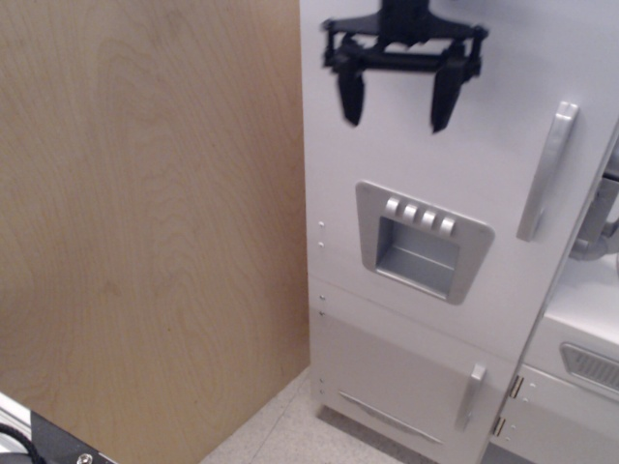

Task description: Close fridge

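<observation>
From my one camera view I see the fridge [426, 155] filling the right half of the frame, a tall white unit whose big upper door faces me. The gripper [397, 111] hangs in front of the top of that door, its two black fingers [353, 97] pointing down and spread wide apart with nothing between them; I cannot tell whether the tips touch the door face or float just off it.

Below the gripper sits the grey dispenser panel [423, 240] with its row of four buttons, and there is bare white door between the fingertips and the panel's upper edge. To the right, the curved grey handle [547, 170] runs vertically near the door's right edge, apart from the right finger. Past that edge a narrow dark gap shows a grey hose-like part [600, 232], but the door edge looks flush there.

The fridge's left edge runs straight down the frame, meeting a broad wooden panel [145, 222] that takes up the whole left side. Under the big door lies the lower door [406, 382] with its small handle [470, 394], and at lower right a white unit with a grey vent [588, 367]. A strip of speckled floor [280, 435] shows at the bottom.
</observation>
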You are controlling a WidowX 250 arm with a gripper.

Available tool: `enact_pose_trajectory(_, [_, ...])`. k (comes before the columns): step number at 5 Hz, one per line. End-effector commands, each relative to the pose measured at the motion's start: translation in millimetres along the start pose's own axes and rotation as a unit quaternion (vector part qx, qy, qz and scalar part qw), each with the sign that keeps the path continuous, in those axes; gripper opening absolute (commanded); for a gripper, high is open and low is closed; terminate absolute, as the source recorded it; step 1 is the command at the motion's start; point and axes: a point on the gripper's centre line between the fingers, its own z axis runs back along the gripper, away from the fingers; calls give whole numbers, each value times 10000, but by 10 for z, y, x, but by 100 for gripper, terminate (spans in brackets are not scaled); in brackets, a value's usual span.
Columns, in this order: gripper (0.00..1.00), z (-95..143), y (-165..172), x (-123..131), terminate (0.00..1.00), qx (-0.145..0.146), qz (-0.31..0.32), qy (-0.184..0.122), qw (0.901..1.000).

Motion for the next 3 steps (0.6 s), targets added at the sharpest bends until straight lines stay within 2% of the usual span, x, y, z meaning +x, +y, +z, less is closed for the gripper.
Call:
enact_pose_trajectory(1, [100, 281, 202, -338, 0, -120, -661, -302, 9973])
enact_pose_trajectory(2, [100, 281, 202, -338, 0, -120, -661, -302, 9973])
enact_pose_trajectory(3, [100, 281, 202, -338, 100, -120, -661, -302, 9973])
